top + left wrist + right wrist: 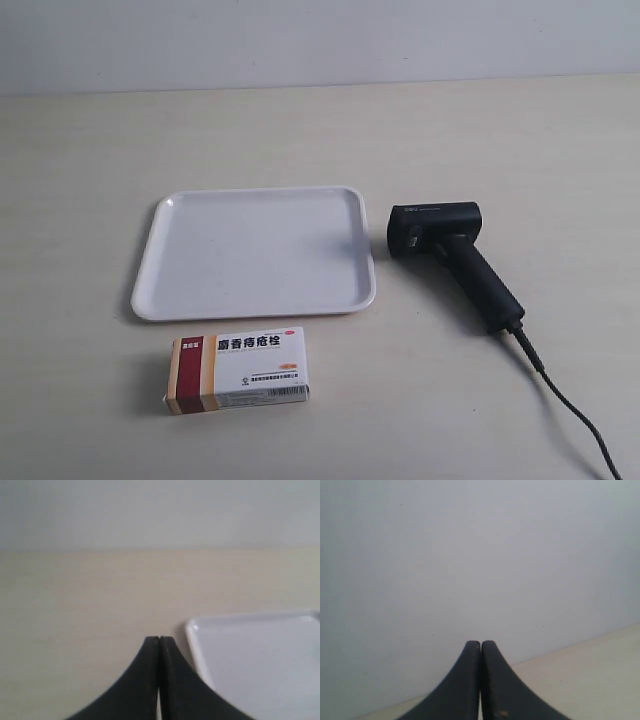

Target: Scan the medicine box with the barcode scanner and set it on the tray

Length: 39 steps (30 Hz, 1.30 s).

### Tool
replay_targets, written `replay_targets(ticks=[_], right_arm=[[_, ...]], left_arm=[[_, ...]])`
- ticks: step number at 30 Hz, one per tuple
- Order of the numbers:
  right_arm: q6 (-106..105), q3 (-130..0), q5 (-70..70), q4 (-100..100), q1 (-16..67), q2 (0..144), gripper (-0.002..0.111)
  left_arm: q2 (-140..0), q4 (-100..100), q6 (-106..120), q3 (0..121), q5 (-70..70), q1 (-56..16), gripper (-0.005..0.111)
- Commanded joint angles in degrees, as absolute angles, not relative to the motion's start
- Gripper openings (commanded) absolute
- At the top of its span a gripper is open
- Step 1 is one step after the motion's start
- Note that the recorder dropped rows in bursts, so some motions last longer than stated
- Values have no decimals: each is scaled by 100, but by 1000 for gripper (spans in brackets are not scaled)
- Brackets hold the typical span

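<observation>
In the exterior view, a pale desk (90,200) is seen with three things laid on it, and no arm is shown there. The tray (160,290) lies flat near the middle and nothing is carried on it. The medicine box (237,370) is placed on the desk just beside the nearer long edge of the tray, not touching it, with its red and tan band at the view's left end and its black characters facing up. The barcode scanner (450,255) is laid on its side at the view's right of the tray, close to it but apart; its boxy head is turned toward the tray, and its handle slants away to the lower right, where the black cable (565,400) runs off the picture. In the left wrist view, the left gripper (159,639) is seen with its jaws pressed together and nothing between them; a corner of the tray (200,630) is visible beside the tips. In the right wrist view, the right gripper (480,642) is likewise closed on nothing, and it is pointed toward a plain grey wall (470,555) above the desk edge.
</observation>
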State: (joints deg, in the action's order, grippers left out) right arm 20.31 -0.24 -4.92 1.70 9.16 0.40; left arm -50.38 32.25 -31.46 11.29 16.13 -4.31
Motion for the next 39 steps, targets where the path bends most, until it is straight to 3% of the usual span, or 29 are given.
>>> replay_targets(ticks=[1,4,6,9,12,14,17,19,27,36,37,39], right_arm=[[2054,0,-468,133,869,0,0],[2054,0,-468,133,869,0,0],[2054,0,-468,133,869,0,0],[2054,0,-479,133,869,0,0],[2054,0,-479,133,869,0,0],[2054,0,-479,115,869,0,0],[2054,0,-479,115,869,0,0],[2054,0,-479,115,869,0,0],[2054,0,-479,115,869,0,0],[2054,0,-466,115,869,0,0],[2054,0,-454,62,869,0,0],[2054,-148,-440,-243,869,0,0]], left_arm=[[-6905,7334,-5285,1737,3694,-801,0],[-7965,8516,-5122,2155,5468,-908,0],[-8409,8432,-5081,2269,5700,-1057,6],[-8882,8282,-4646,2310,5217,-1421,29],[-9204,8015,-3791,2332,5111,-2081,63],[-9204,8067,-3238,2332,4888,-2185,78],[-9364,7968,-2759,2332,4266,-2185,92],[-9630,7722,-2416,2332,4023,-2185,95],[-10502,7320,-1789,2552,4113,-2185,88],[-10537,7320,-1501,2552,4390,-2185,8],[-10467,7320,-1465,2552,4452,-2185,0],[-10267,7332,-1558,2642,4425,-2185,0]])
